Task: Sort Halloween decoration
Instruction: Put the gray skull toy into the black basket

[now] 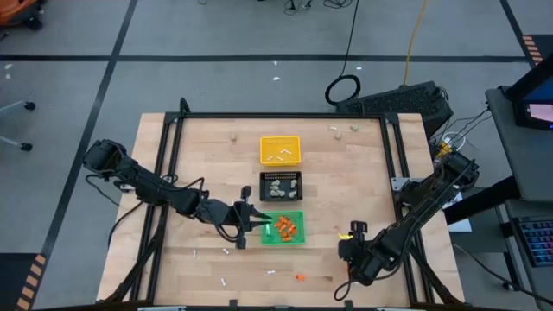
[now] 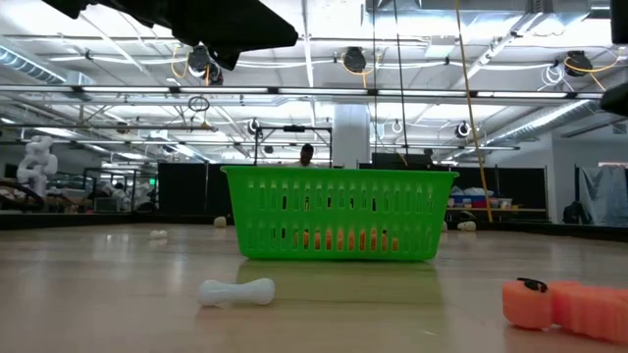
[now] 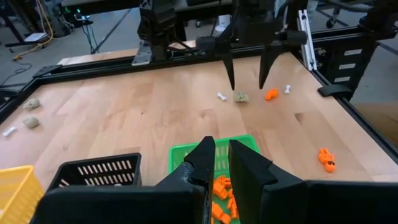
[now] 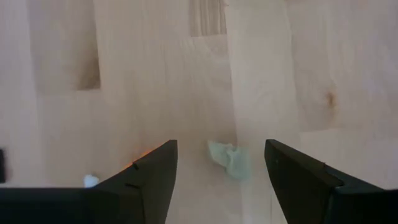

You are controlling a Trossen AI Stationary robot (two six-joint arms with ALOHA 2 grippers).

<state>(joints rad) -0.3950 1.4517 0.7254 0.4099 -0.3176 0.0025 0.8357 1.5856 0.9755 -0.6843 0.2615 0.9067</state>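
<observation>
Right now the right gripper (image 4: 219,163) hangs low over the bare wood at about five o'clock on the table (image 1: 207,142), its fingers spread wide with a beige-grey lump (image 4: 227,159) lying between them, touching neither. The left gripper (image 1: 263,223) sits at the nine o'clock edge of the green tray (image 1: 299,238), fingers nearly together with only a thin gap, most likely gripping something small.

The decoration is partly sorted: orange bits (image 1: 286,228) in the green tray, lumps in the black tray (image 1: 264,179), white sticks in the yellow tray (image 1: 270,142). Strays remain: a white stick (image 2: 236,291) and an orange piece (image 2: 562,305) near six o'clock, lumps near twelve.

Judging by their size, these pieces are very light, probably hard and smooth, so they may skid or pop free. The lump looks best pinched across its middle, fingertips nearly on the wood.
</observation>
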